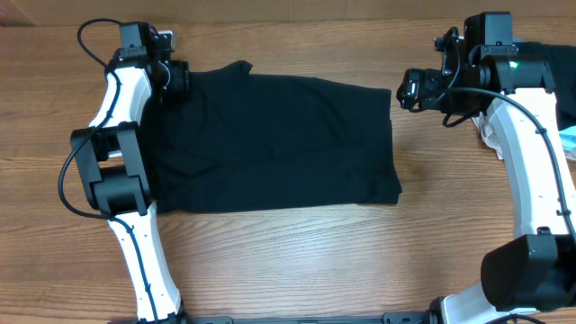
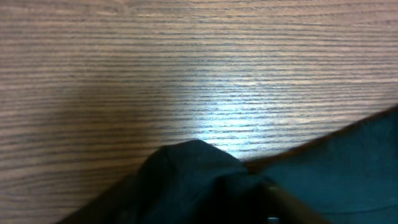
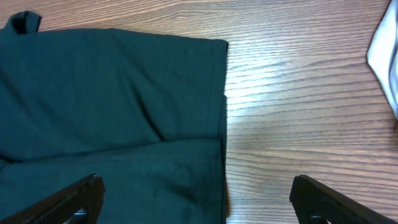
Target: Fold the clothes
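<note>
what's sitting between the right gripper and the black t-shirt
Nothing visible. The right gripper hangs open over the black T-shirt at its right edge, with only bare table beside it. The white cloth lies off to the side, clear of the path.

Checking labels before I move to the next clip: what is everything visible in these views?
T-shirt: one, black, lying flat across the middle of the table.
table: one, brown wood grain, under everything.
white cloth: one, white, at the right side, mostly cut off.
light-blue cloth: one, light blue, at the right edge, mostly out of frame.
left arm: one, white and black, left side.
right arm: one, white and black, right side.
left gripper: one, black, at the T-shirt's far-left corner; jaws hidden by fabric.
right gripper: one, black, open, by the T-shirt's right edge.
</note>
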Tool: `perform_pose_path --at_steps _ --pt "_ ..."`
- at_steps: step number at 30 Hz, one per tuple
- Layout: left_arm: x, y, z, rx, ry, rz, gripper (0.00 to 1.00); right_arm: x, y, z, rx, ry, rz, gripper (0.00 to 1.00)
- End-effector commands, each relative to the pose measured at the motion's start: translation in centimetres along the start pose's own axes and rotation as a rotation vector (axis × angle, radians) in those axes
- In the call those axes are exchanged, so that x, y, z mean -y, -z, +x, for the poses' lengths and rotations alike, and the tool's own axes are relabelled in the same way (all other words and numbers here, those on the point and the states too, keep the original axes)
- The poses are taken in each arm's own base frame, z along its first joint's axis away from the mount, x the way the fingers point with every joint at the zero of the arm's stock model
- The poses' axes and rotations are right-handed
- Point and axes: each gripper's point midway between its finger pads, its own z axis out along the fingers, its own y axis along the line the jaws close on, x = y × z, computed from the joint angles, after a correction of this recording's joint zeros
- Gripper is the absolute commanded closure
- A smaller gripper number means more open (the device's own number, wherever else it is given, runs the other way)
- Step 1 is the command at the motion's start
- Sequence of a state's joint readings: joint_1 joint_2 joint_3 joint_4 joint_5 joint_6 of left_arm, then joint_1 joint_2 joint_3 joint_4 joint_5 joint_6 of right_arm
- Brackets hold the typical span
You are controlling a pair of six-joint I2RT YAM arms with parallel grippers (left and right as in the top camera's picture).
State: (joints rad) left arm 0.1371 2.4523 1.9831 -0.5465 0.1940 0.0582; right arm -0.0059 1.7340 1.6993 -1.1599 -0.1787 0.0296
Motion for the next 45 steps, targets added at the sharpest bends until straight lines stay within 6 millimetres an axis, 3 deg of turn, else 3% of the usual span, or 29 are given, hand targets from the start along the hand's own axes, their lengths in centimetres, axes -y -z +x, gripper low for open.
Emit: perform_pose_path --at_steps 1,5,7,13,17,20,26,32,40,45 --pt "-0.2 -0.2 -0.8 0.023 0.004 -0.018 0.6 0.0 0.6 -0.7 0.029 0.009 0.004 0.0" --pt "-0.2 -0.2 -1.0 0.027 0.007 -0.018 0.91 -0.1 0.6 -0.8 0.033 0.01 0.004 0.0" --pt "-0.1 0.2 -1.2 0.027 0.014 -0.018 0.96 -0.1 0.6 -0.9 0.035 0.011 0.004 0.0" --pt "0.4 3.6 -2.5 0.016 0.014 -0.017 0.96 -0.1 0.6 -0.8 0.033 0.01 0.004 0.0" --pt "1.1 7.0 -2.1 -0.05 0.027 -0.014 0.96 -0.1 0.6 -0.8 0.033 0.01 0.003 0.0" --pt "2.1 9.4 -0.3 -0.147 0.044 0.008 0.96 -0.1 0.6 -0.8 0.033 0.01 0.003 0.0" --pt "5.0 11.9 4.8 -0.372 0.099 0.096 0.96 -0.1 0.6 -0.8 0.034 0.01 0.003 0.0" --pt "6.7 13.8 8.8 -0.561 0.139 0.101 0.96 -0.1 0.6 -0.9 0.034 0.01 0.003 0.0" --pt "8.3 14.8 13.2 -0.749 0.041 0.038 0.96 -0.1 0.6 -0.8 0.034 0.01 0.003 0.0" --pt "9.8 14.8 15.4 -0.827 0.004 0.035 0.66 -0.1 0.6 -0.9 0.034 0.011 0.003 0.0"
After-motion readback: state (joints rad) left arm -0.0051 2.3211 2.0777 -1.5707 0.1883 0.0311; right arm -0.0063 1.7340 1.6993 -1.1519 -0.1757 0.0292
